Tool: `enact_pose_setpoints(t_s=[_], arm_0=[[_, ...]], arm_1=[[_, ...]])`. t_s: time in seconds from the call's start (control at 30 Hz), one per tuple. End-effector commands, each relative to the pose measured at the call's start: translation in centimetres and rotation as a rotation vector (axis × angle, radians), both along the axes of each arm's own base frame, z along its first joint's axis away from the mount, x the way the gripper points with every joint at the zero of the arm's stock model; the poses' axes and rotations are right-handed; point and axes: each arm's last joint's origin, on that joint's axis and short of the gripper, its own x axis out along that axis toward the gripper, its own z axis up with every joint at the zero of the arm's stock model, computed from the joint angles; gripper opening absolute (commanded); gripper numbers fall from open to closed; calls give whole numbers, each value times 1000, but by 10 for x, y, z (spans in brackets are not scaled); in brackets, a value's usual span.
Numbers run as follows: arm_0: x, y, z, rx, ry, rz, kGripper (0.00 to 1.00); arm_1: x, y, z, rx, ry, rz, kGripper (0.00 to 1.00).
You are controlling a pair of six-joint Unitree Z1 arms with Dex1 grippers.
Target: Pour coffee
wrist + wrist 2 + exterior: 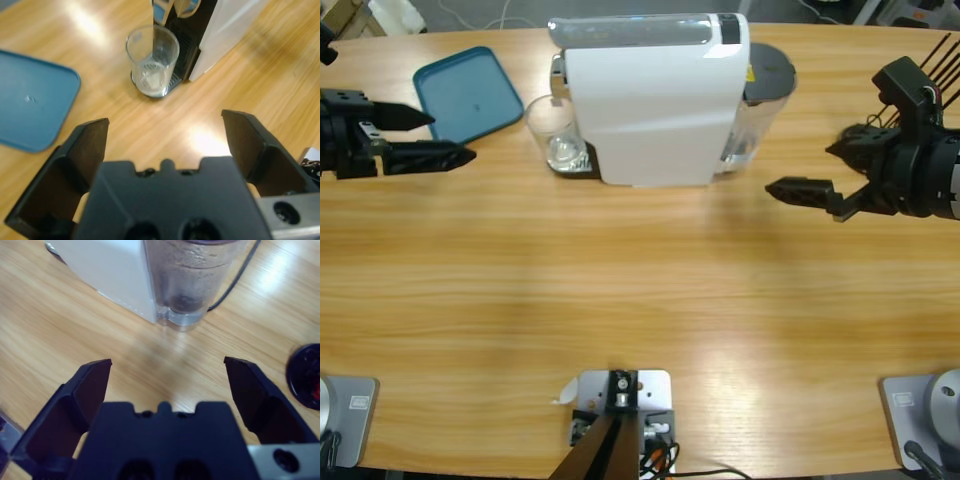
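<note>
Black and gaping, the left pincer (165, 135) held nothing; the right pincer (167, 377) likewise. Beyond on the bench (640, 290), the glass (152, 60) stood under the machine (655, 95), holding no coffee: light, slick, breakable, best gripped mid-wall.

A long wooden table (640, 300) filled nearly the whole high view, its boards pale honey-brown with the grain running across the frame. Soft patches of overhead light lay on the wood in the lower middle of the frame, and brighter glare spots showed on it toward the top of both wrist views. Beyond the table's curved far edge, along the top of the high view, ran a strip of grey floor (470, 12) with a light cable (505, 14) and some blurred clutter in the corners.
</note>
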Motion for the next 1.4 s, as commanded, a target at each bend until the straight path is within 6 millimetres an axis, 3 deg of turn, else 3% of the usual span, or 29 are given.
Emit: enact_pose_setpoints(t_s=[0.03, 0.17, 0.23, 0.27, 0.3, 0.37, 0.4, 0.6, 0.93, 1.4], arm_0=[[-30, 20, 1, 42, 42, 133, 941], [-30, 25, -6, 64, 64, 219, 902], [-30, 28, -9, 86, 68, 263, 881], [-29, 29, -10, 90, 72, 280, 876], [-29, 29, -11, 94, 73, 287, 876], [-29, 29, -13, 97, 77, 290, 876], [-28, 29, -15, 98, 78, 290, 876], [-26, 28, -19, 106, 82, 296, 876], [-17, 23, -25, 125, 107, 296, 876], [-16, 23, -25, 126, 109, 296, 876]], arm_1=[[2, -7, 1, -68, 9, -40, 1000], [4, -5, 7, -61, 2, -38, 1000], [12, -4, 19, -58, -17, -53, 997], [18, -5, 29, -49, -30, -71, 946], [26, -5, 39, -50, -42, -80, 723], [39, -1, 59, -63, -61, -79, 77], [42, 1, 67, -71, -77, -70, 0], [56, 7, 85, -158, -171, -18, 0], [126, 55, 116, -213, -151, 49, 0], [165, 88, 89, -203, -16, 142, 0]])
